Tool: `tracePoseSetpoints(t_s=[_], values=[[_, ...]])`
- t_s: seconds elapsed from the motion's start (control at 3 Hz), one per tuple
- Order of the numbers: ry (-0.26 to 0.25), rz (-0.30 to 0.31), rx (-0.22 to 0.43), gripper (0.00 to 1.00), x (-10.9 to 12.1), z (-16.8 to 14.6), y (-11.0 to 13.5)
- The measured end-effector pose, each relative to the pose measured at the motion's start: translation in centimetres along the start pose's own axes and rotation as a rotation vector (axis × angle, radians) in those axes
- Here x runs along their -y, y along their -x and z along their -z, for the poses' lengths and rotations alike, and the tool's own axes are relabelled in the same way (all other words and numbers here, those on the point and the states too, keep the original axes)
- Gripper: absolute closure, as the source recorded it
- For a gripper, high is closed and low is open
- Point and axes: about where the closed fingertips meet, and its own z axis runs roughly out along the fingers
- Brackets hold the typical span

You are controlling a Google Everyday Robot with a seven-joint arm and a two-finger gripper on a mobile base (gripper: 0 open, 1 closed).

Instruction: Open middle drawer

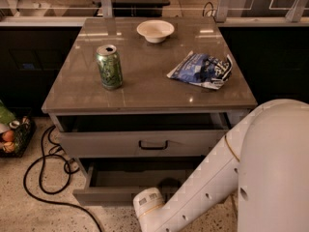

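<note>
The middle drawer (108, 195) stands pulled out below the top drawer, showing its dark inside; its handle is hidden behind my arm. My white arm (227, 178) comes in from the right and bends down to the wrist (148, 206), right at the drawer's front. The gripper lies past the wrist, below the picture's bottom edge, so it does not show. The top drawer (96, 143), with a black loop handle (153, 145), is slid out a little from under the tabletop.
On the cabinet top (145, 88) stand a green can (109, 66), a white bowl (155, 31) and a blue crumpled chip bag (202, 70). A black cable (38, 178) loops on the floor at the left, next to a basket of items (10, 134).
</note>
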Motion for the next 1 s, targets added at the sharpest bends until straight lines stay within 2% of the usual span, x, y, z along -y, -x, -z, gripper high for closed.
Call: tracePoseSetpoints(t_s=[0.67, 1.0], values=[[-0.017, 0.007, 0.016, 0.00, 0.7, 0.3, -0.1], [-0.059, -0.002, 0.030, 0.00, 2.4, 2.0, -1.4]])
